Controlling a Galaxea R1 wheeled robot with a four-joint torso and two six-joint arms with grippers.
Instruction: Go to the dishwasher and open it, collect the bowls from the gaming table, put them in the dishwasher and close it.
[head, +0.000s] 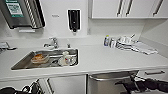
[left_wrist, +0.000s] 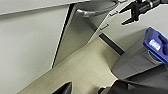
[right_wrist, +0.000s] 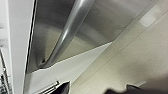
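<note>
1. The sink (head: 45, 60) sat in the left half of the counter (head: 105, 58), with the tap (head: 53, 43) right behind it.
2. A few dishes (head: 66, 59) lay inside the sink.
3. A soap dispenser (head: 74, 20) hung on the wall above, and a towel dispenser (head: 21, 12) hung further left.
4. Bottles (head: 108, 41) and stacked plates (head: 126, 41) sat at the back right of the counter, under the wall cabinets (head: 128, 8).
5. The dishwasher (head: 110, 80) was under the counter, right of the sink, with drawers (head: 153, 73) on its right.
6. The right gripper (head: 125, 83) was in front of the dishwasher, near its handle (right_wrist: 66, 35).
</note>
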